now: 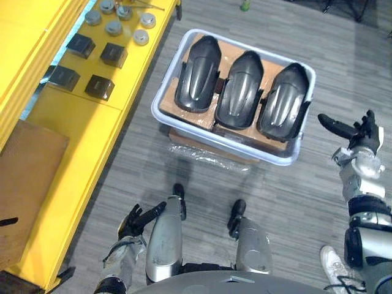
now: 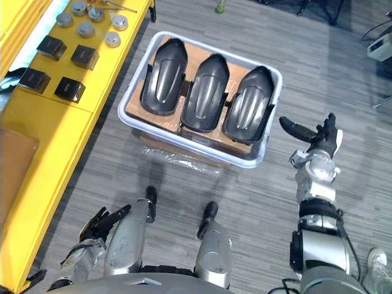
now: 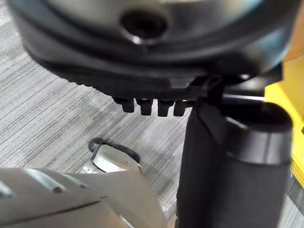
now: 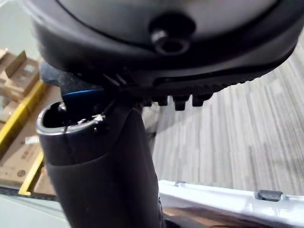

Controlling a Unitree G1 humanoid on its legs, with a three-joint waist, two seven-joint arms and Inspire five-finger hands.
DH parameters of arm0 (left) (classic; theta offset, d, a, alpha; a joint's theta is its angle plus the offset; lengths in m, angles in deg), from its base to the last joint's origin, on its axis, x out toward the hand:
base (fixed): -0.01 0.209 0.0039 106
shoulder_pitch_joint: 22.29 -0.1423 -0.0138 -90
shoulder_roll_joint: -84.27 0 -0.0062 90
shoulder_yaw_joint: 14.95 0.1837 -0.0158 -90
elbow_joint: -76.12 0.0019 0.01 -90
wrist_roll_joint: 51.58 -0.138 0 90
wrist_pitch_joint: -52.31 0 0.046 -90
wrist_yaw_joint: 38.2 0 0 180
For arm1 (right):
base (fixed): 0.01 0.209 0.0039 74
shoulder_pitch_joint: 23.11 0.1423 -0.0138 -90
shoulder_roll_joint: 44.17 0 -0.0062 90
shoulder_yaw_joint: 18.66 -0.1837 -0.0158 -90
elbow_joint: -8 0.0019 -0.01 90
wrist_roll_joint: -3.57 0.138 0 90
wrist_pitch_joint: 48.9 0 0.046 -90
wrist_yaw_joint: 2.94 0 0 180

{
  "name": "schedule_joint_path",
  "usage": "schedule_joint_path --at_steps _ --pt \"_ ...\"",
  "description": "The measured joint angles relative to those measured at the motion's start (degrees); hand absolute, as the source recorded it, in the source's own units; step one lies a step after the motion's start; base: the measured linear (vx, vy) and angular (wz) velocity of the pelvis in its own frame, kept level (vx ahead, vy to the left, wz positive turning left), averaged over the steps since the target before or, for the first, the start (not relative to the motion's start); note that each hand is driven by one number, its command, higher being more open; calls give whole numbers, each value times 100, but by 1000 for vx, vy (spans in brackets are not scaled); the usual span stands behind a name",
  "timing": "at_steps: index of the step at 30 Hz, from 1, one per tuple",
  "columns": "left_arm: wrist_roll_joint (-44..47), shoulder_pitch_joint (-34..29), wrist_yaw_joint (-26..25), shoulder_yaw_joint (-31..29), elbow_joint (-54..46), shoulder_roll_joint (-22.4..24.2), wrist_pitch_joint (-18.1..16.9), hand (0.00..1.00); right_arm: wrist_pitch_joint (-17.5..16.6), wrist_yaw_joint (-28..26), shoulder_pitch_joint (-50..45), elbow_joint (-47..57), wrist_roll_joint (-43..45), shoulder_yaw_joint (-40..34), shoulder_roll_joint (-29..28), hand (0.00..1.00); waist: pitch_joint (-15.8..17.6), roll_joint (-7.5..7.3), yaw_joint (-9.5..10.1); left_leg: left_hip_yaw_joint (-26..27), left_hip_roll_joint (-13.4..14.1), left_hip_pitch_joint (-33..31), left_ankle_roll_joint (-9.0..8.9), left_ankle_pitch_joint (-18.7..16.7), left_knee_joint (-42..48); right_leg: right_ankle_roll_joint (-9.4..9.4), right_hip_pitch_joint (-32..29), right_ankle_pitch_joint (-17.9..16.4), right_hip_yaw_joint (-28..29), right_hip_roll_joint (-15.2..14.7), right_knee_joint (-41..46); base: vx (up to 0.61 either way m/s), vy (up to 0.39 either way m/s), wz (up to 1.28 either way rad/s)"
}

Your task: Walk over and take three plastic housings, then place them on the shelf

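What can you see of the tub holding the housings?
Pale grey plastic tub, rectangular with rounded corners and a rolled rim, sitting level on a film-wrapped cardboard box on the floor beside the yellow shelf. Brown cardboard lines it; three black housings lie side by side inside, domed sides up. The left hand and right hand are clear of it.

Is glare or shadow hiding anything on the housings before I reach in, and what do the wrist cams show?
Left eye view: pale sheen streaks the three plastic housings, outlines plain against the brown liner; shade lies under the bin's near rim. Right wrist view: the right hand looms close, bin rim past its thumb. Left wrist view: the left hand, floor past its fingers.
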Motion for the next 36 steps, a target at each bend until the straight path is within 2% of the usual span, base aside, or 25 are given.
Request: schedule_joint_path --at_steps 2,4,8,11,12,17,22,25,30,36 --pt "155 135 -91 130 87 0 -2 100 136 -60 273 -252 -123 214 154 100 82 62 37 -7 -21 -104 26 19 29 -6 -150 -31 9 -41 134 -50 31 4" --pt "293 216 -88 234 102 27 -53 100 264 -114 530 -473 -151 415 383 100 171 191 50 -32 -63 -257 24 16 111 -7 -334 -98 8 -110 334 -52 33 7" --pt "454 369 -73 430 171 30 -154 100 375 -145 900 -743 -373 686 686 100 242 355 116 -30 -101 -544 40 37 213 -16 -702 -166 29 -206 623 -48 26 3" --pt "647 417 -28 575 210 186 -251 100 556 -200 1290 -874 -478 1058 1098 100 284 578 149 -72 -192 -809 110 85 344 -13 -1025 -297 48 -346 988 -45 1 14" --pt "700 456 11 602 226 226 -268 100 618 -195 1473 -932 -600 1169 1222 0 305 667 171 -97 -219 -921 116 93 397 -11 -1159 -346 44 -392 1121 -53 -15 17" --pt "751 552 92 697 285 297 -352 100 948 -231 1999 -1101 -790 1291 1511 0 324 863 289 -236 -279 -1306 71 117 578 -55 -1567 -549 2 -495 1554 -62 -36 14" --pt "736 557 190 695 651 307 -392 100 1115 -111 2267 -1498 -1211 1536 1785 0 313 881 445 -319 -286 -1434 54 144 616 -124 -1719 -671 -52 -535 1769 -54 -28 8" --pt "719 543 237 693 945 302 -376 100 1178 -94 2276 -1581 -1230 1535 1828 0 313 882 440 -360 -283 -1442 32 179 589 -147 -1727 -710 -97 -542 1809 -41 -23 6" --pt "685 503 312 687 970 301 -385 100 1185 -208 2249 -1829 -1258 1565 1697 0 312 883 450 -367 -279 -1150 -10 285 404 -153 -1468 -728 -144 -541 1770 -11 -18 5" --pt "651 325 317 680 575 302 -555 100 1221 25 1970 -1837 -1223 1165 1305 0 312 881 371 -394 -276 -610 -31 347 59 -155 -894 -731 -292 -490 1450 6 -2 4"
